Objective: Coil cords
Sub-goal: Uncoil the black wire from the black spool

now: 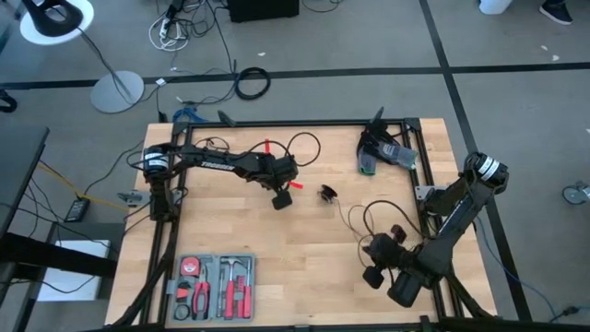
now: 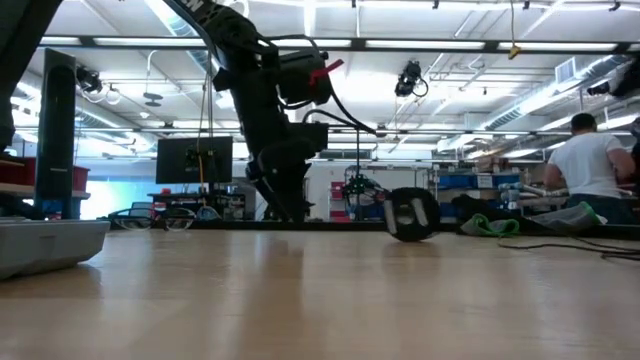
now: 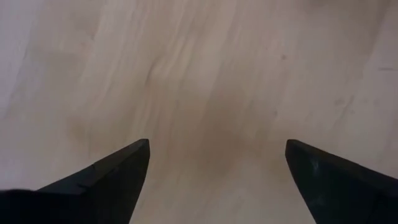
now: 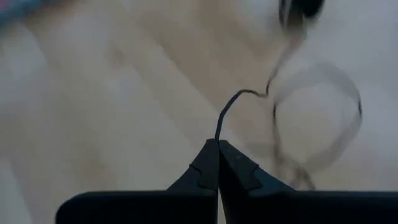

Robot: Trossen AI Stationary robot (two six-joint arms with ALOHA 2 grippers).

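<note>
The cords are one thin black cord (image 1: 355, 219) lying in loose loops (image 4: 317, 106) on the wooden table, right of centre. It ends in a small round black puck (image 1: 327, 192), which also shows in the low view (image 2: 410, 213) resting on the tabletop. My right gripper (image 1: 371, 247) is near the table's front right and is shut on the cord (image 4: 227, 112). My left gripper (image 1: 281, 198) hangs open left of the puck. Only bare wood shows between its fingers (image 3: 217, 146). My right gripper pinches a single strand of the thin cord (image 4: 219, 135) between its two shut fingertips. The fingers slant down toward the table. From the tips the strand curves away slack toward the loops and the puck (image 4: 301, 7), which lie on the table.
A grey tool tray (image 1: 214, 286) with red-handled pliers sits at the near left corner. A black and green device (image 1: 383, 152) lies at the far right. A thick black cable ring (image 1: 252, 83) lies on the floor beyond the table. The puck and slack cord lie between the two grippers.
</note>
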